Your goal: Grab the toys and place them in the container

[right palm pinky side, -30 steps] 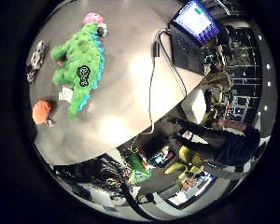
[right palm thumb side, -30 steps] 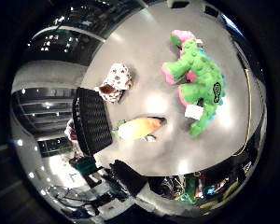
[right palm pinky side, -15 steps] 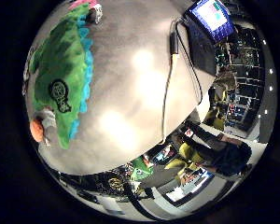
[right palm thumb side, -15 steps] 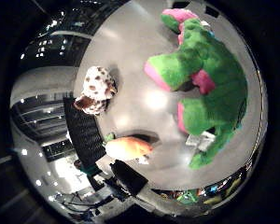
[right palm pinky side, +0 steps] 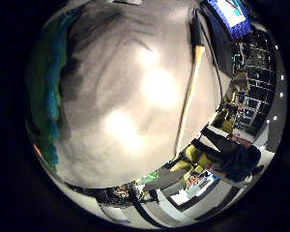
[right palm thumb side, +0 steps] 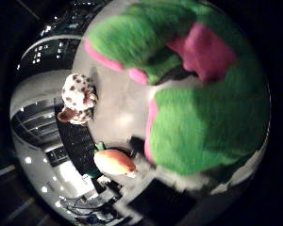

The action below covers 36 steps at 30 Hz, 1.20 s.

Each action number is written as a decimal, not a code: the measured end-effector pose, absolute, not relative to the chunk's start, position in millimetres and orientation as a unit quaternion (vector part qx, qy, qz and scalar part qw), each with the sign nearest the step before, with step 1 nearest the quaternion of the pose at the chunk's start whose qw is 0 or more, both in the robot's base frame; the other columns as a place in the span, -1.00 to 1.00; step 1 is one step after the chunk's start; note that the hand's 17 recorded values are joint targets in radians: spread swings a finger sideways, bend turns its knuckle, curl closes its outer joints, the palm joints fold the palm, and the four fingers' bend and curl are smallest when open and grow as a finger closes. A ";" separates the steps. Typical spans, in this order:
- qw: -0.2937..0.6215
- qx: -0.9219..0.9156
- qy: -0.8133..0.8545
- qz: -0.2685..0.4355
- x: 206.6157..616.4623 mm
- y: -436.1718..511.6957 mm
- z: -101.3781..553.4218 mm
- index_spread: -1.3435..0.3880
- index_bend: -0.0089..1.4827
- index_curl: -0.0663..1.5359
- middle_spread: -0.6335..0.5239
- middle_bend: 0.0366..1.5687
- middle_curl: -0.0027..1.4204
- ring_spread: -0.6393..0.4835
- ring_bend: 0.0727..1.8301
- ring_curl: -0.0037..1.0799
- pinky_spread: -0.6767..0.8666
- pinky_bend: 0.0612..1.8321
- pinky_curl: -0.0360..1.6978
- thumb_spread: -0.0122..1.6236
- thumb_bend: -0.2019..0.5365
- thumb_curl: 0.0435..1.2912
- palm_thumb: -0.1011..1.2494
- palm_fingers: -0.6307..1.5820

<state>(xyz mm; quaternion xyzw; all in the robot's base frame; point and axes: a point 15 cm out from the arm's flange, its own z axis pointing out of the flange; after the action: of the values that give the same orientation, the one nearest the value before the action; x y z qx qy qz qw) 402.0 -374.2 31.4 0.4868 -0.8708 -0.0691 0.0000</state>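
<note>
Close under the palm on the grey table (right palm pinky side: 135, 121) lies a green dinosaur (right palm thumb side: 203, 127); spotted dog (right palm thumb side: 79, 99) and carrot (right palm thumb side: 114, 162) lie near the table's edge. Whether the hand is open or closed I cannot tell.

No part of the hand shows in either palm view, so whether it is spread or closed cannot be told. Its palm faces the grey table (right palm pinky side: 135, 121) and sits close over the green plush dinosaur (right palm thumb side: 207, 127), which fills much of the thumb-side view. The little-finger side of the palm looks onto bare table, with the toy only at that view's edge.
</note>
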 end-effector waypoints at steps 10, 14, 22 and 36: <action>-0.006 0.491 -0.871 -0.028 407.6 -393.6 73.1 0.12 0.15 -0.23 -0.21 0.37 -0.09 -0.26 0.29 -0.01 -0.51 0.28 -0.33 0.24 -0.48 -0.51 0.30 0.74; -0.015 0.492 -0.871 0.001 406.9 -402.2 113.5 0.18 0.39 -0.09 -0.18 0.52 -0.03 -0.25 0.40 0.09 -0.45 0.38 -0.23 0.24 -0.47 -0.48 0.43 0.66; -0.026 0.504 -0.862 0.035 386.2 -370.3 195.5 0.26 0.53 0.03 -0.12 0.67 -0.02 -0.21 0.51 0.19 -0.38 0.42 -0.05 0.28 -0.49 -0.39 0.61 0.59; -0.097 0.655 -0.748 0.049 421.0 -111.7 321.1 0.28 0.53 0.07 -0.11 0.72 -0.05 -0.20 0.52 0.22 -0.37 0.32 0.15 0.31 -0.50 -0.34 0.63 0.58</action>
<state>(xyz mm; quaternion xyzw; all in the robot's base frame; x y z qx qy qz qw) 421.0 -111.7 321.1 0.6549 -0.7478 0.0491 -0.0974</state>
